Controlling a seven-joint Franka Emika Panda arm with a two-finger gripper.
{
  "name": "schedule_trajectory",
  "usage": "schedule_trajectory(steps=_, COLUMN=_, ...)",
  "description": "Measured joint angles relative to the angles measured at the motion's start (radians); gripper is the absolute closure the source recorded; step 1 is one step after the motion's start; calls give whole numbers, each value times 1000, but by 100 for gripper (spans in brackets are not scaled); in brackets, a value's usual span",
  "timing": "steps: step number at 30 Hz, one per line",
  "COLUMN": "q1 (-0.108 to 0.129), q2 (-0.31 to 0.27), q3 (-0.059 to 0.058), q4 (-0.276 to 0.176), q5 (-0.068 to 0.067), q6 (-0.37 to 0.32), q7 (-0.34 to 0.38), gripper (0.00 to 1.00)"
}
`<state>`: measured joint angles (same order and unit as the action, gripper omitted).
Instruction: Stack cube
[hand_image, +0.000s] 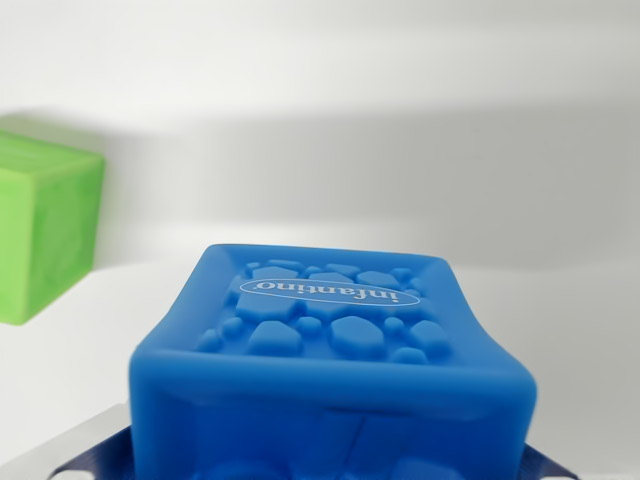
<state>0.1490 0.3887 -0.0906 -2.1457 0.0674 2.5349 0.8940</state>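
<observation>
Across the whole background of the wrist view runs the white table (330, 60), a pale surface with a soft band of shadow over its middle and nothing else on it that can be made out. Filling the lower centre and very close to the lens is the blue cube (330, 370), a soft-looking block whose raised pebble pattern and oval "infantino" label face the camera with the lettering upside down. It sits so near the wrist and so squarely in the middle that it appears to be held, carried with that face outward. Smaller, cut off by the wrist view's left edge, stands the green cube (45, 230), resting on the table and well apart from the blue one; as the only other block in sight, it is probably the base for the stack. Smallest of all are the metal parts of the claw (330, 462), slivers of grey at the bottom corners on either side of the blue cube. Their tips are hidden behind the block, yet their position flanking it suggests the claw is clamped on the blue cube. Judging by this layout, the stacking is not yet done, and the held block would need to travel toward the wrist view's left to sit above the green one.
</observation>
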Motion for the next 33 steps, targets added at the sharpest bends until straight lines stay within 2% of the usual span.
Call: schedule_trajectory(steps=33, q1=104, q2=18, q3=-1, q4=66, q5=-1, q6=-47, q7=228, gripper=100)
